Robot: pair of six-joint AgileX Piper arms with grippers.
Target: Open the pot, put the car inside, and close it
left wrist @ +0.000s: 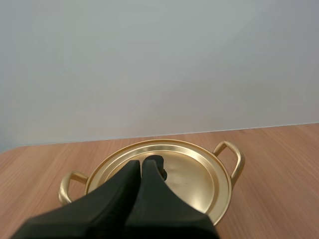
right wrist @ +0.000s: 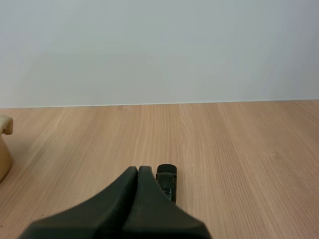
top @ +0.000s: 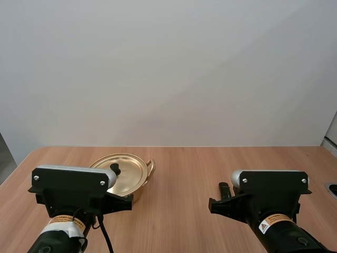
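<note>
light-brown wooden table point(top: 189, 174) with lengthwise grain, against a plain pale wall point(top: 168, 68)

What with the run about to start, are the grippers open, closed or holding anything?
Left gripper: closed, empty, near the lid.
Right gripper: closed, empty, near the car.

A robotics lab test station, by the look of it: a bare wood-grain bench point(top: 184, 174) stands against a blank pale wall point(top: 168, 68). The left robot arm point(top: 71, 192) and the right robot arm point(top: 271, 192) rise over its near edge. A gold lidded pot point(top: 126, 171) and a small dark toy car point(top: 225, 190) sit on it.
</note>
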